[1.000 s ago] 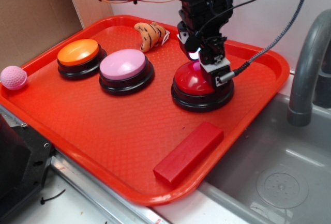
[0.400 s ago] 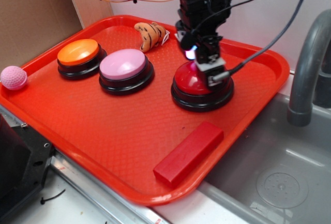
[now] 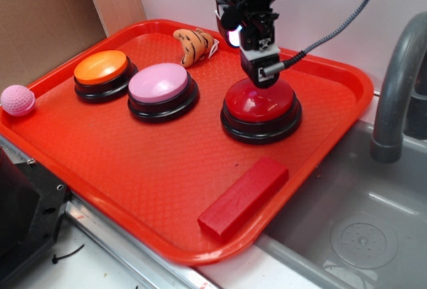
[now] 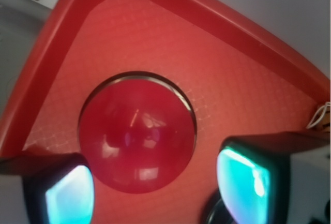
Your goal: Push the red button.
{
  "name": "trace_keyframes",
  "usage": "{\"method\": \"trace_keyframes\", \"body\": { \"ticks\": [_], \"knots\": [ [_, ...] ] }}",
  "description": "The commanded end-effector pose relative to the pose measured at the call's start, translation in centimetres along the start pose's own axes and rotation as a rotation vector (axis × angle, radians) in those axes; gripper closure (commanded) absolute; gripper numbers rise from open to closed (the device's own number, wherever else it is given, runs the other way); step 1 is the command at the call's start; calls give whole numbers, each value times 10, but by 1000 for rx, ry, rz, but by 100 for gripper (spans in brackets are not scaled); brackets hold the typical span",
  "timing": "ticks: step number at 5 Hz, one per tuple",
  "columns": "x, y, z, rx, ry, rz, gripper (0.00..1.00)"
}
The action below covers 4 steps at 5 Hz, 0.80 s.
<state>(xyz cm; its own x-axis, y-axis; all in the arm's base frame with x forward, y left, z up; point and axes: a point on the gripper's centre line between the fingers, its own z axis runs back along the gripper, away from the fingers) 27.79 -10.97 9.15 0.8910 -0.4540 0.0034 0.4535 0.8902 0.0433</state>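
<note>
A red tray (image 3: 100,162) lies on the counter (image 3: 107,269) beside the sink (image 3: 360,235).

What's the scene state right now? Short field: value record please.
target: red button, on red tray
gripper: above the button's back edge, apart from the dome
gripper state: open
other buttons: orange button, pink button, left of target
loose items: red block near front edge; pink ball at left rim; striped toy at back
beside tray: sink

Exterior views tray (image 3: 133,169) obliquely; wrist looks down closely.
</note>
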Motion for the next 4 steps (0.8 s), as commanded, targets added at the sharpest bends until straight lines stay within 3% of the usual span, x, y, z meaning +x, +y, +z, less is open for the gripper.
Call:
{"method": "trace_keyframes", "body": {
  "ticks": [1,4],
  "knots": [
    [0,-3,50,34,-103,14,0],
    [-8,-5,73,8,-142,32,0]
  ]
}}
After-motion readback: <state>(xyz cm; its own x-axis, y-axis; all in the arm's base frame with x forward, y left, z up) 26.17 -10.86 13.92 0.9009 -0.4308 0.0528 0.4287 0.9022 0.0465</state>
